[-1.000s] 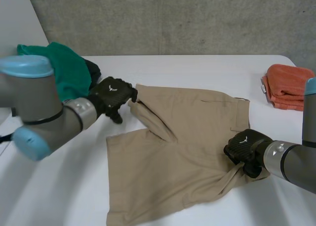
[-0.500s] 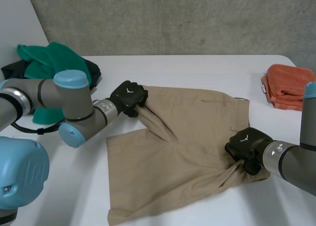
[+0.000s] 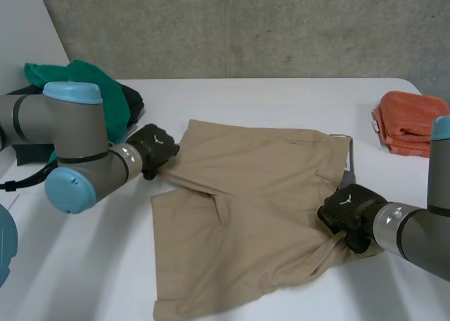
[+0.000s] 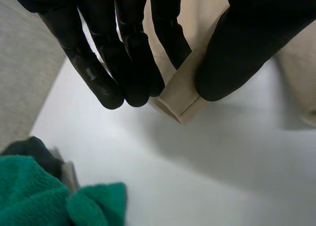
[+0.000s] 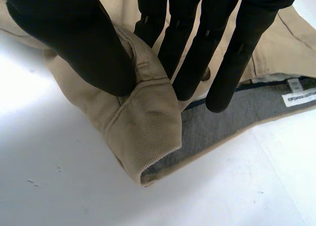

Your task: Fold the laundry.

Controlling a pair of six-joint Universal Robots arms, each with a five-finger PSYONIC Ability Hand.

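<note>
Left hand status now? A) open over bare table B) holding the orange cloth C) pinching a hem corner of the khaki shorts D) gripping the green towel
C: the left wrist view shows the left hand pinching a hem corner of the khaki shorts against its thumb.

The left arm point(image 3: 70, 152) hides part of the green cloth point(image 3: 79, 72)

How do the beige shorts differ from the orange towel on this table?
The shorts are beige and lie spread open in the middle; the towel is orange and sits folded near the right edge. The shorts cover far more of the table than the towel. The left robot hand and the right robot hand each pinch the shorts; neither touches the towel. Both things rest on the white table.
</note>
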